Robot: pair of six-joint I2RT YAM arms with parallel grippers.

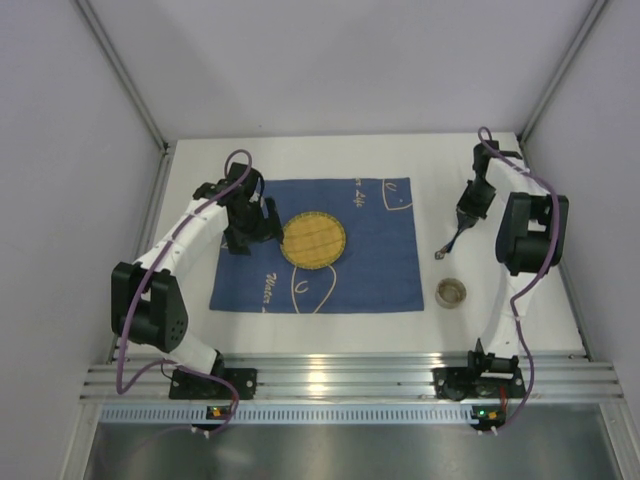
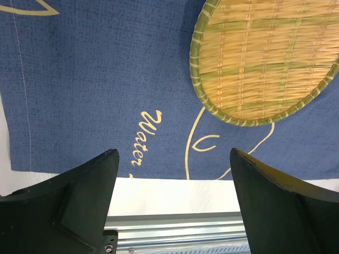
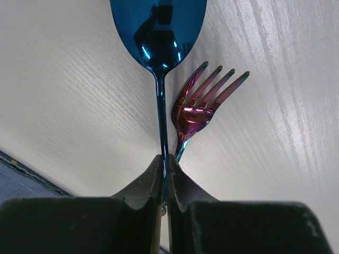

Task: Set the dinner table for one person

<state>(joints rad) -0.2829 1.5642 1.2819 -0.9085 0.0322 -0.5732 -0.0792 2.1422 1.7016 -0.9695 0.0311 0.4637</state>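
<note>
- right tool (image 3: pixel 165 159) is pressed together on the blue spoon (image 3: pixel 158 26) handle, spoon end pointing down at the white bench (image 3: pixel 74 106), which runs under everything. it's off to the right of the blue mat (image 1: pixel 380 270), i'd guess headed for a spot beside the woven plate (image 1: pixel 314 240).
- the fork (image 3: pixel 198 106) handle vanishes behind the jaws, so i can't tell if it's pinched too.
- left tool (image 2: pixel 175 153) is spread wide and empty, hovering over the mat just beside the plate, probably parked out of the way.
- there's a little round cup (image 1: pixel 451 292) near the mat's right edge, contents too small to make out.
</note>
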